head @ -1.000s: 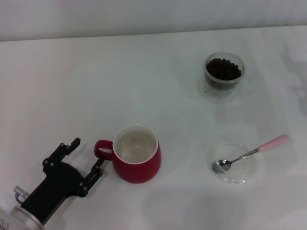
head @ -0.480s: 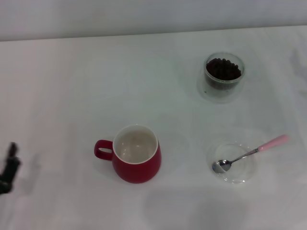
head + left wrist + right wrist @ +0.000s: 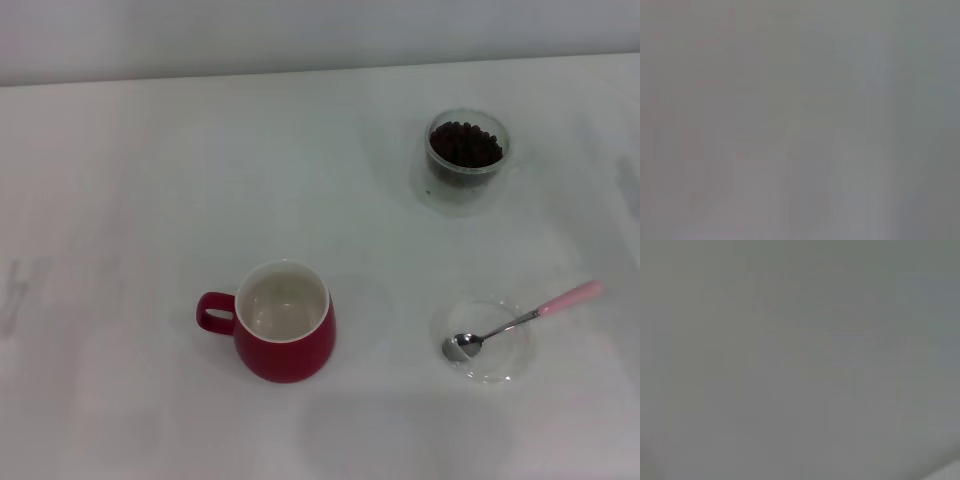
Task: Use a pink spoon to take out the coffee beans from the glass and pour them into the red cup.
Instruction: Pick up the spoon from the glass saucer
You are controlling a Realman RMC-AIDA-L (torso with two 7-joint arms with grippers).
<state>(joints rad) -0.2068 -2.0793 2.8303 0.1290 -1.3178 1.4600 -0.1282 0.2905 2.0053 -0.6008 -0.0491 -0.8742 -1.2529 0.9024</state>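
Setting appears to be a staged test bench, not a lived-in kitchen. A bare white tabletop point(image 3: 150, 180) meets a plain pale wall point(image 3: 300, 30). Only kitchenware is laid out: red cup point(image 3: 285, 322), glass point(image 3: 467, 150) of coffee beans point(image 3: 465, 143), pink spoon point(image 3: 525, 319) in a shallow glass dish point(image 3: 487, 343).

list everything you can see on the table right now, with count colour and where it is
red cup: one, dark red with white inside, near centre-left, handle toward the robot's left, looks empty
glass: one, clear, far right
coffee beans: many, dark brown, inside the glass
glass dish: one, clear and shallow, near right
pink spoon: one, metal bowl resting in the dish, pale pink handle reaching out past its rim to the right
table: one, white
left gripper, right gripper: neither in view
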